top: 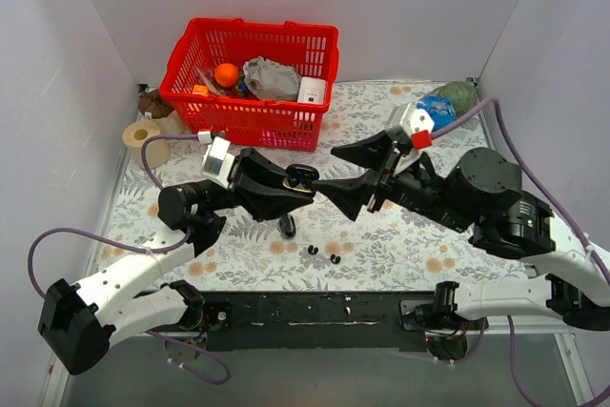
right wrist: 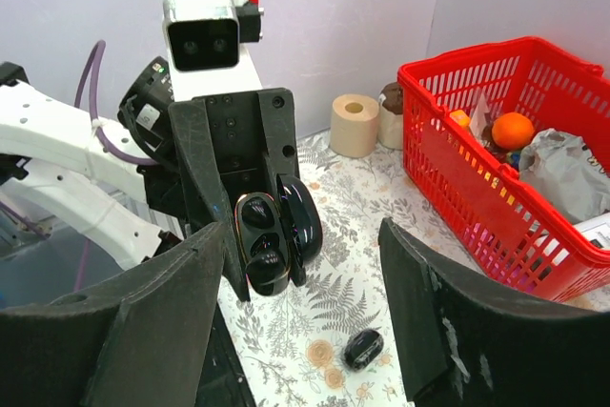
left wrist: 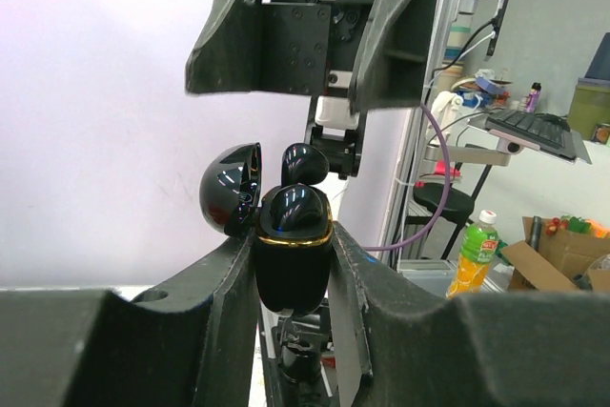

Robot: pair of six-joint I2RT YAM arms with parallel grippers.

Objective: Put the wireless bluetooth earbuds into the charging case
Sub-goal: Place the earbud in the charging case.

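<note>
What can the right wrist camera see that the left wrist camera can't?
Only the right wrist camera: a red basket with a round orange thing in it, a tan roll, and a black rounded piece lying on the flowery table. Only the left wrist camera: a green bottle and a keyboard in the room beyond. Both: the charging case, lid open, pinched in the left gripper.
</note>
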